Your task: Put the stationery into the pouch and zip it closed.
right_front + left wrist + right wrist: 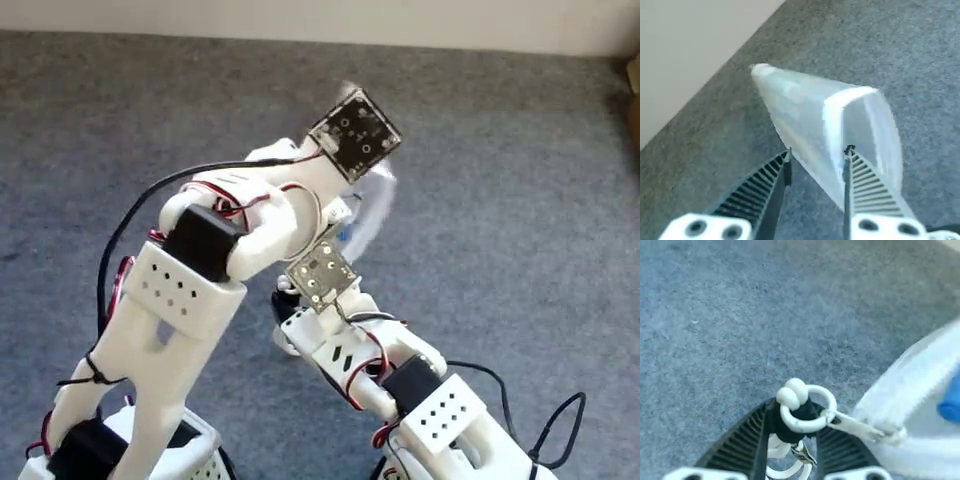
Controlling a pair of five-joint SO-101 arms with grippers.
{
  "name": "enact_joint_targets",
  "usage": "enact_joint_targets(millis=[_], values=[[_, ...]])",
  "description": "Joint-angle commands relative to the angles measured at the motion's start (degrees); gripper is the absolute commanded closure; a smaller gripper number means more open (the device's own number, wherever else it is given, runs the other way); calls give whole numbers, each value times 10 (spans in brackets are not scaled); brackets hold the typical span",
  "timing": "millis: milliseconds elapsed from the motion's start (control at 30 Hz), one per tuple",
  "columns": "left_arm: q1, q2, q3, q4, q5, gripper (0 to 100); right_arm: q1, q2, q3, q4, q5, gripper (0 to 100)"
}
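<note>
R gripper (795, 421) clamped on zip-pull cord loop (807, 407) at clear pouch (912, 392) zip end | blue item (951, 407) seen thru pouch wall beside zip | L gripper (816, 162) part open, fingers apart at pouch body, not pinching it (755, 192) | pouch approx 1 o'clock of centre in high view, over grey carpet (520, 200)

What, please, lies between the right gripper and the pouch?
The right wrist view shows a white cord loop, pinched in the right gripper, joined to the zipper pull that leads to the pouch.
</note>
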Motion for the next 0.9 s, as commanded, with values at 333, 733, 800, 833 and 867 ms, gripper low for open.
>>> enact_joint_targets(millis=[333,733,800,833,867], values=[[24,-10,-68,-5,-4,829,-1,-13,-18,3,8,992],[-111,-10,-89,-4,119,829,36,-14,-26,50,8,992],[-132,-10,-87,-4,135,829,51,-23,-58,79,8,992],[-141,-10,-87,3,142,829,54,-33,-73,96,8,992],[-151,-10,-87,10,149,829,55,-44,-87,118,8,992]])
